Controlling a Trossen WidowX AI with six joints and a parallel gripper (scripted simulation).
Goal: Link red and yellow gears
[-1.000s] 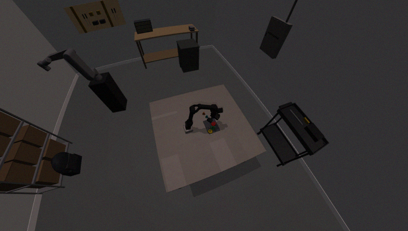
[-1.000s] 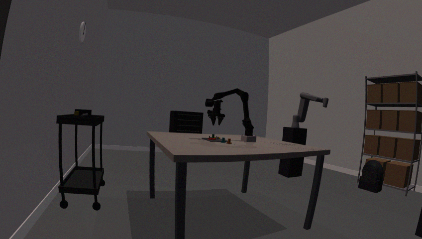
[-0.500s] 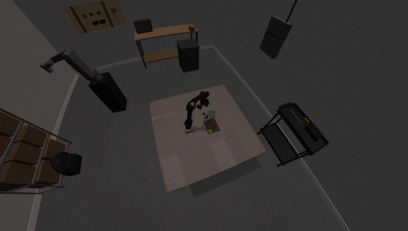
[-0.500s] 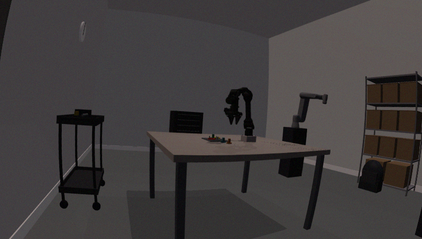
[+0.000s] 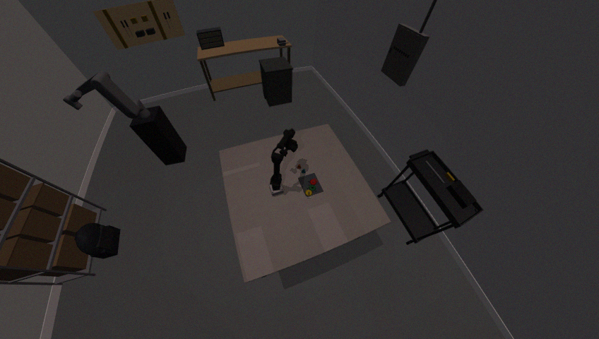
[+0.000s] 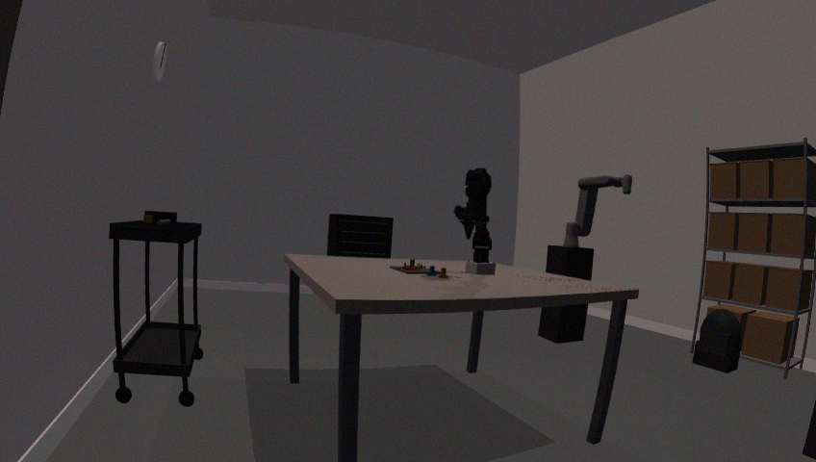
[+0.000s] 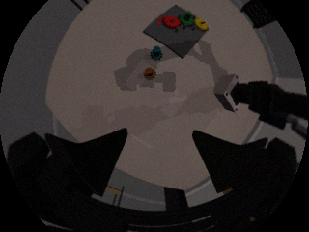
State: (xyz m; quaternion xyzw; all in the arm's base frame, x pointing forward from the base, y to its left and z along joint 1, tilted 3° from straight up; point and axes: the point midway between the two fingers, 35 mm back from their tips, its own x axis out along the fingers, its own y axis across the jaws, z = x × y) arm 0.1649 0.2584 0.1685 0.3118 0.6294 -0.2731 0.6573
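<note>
The grey board [image 5: 318,190] [image 7: 182,48] lies on the table. The red gear [image 5: 311,181] [image 7: 172,21] and the yellow gear [image 5: 308,193] [image 7: 202,24] are on it, with the green gear [image 5: 312,187] [image 7: 186,19] between them, seemingly touching both; whether it sits fully flat is too small to tell. A teal gear [image 5: 303,171] [image 6: 432,270] [image 7: 156,53] and an orange gear [image 5: 299,167] [image 6: 443,272] [image 7: 150,73] stand loose on the table beside the board. My gripper [image 7: 161,133] is open and empty, high above the table and away from the board.
The arm's pale base [image 5: 276,190] [image 6: 479,268] [image 7: 226,93] stands on the table [image 5: 285,235] [image 6: 371,289] beside the board. A black cart [image 5: 445,184] [image 6: 154,231], another arm on a dark pedestal [image 5: 159,136] [image 6: 567,266] and a shelf of boxes stand away from the table.
</note>
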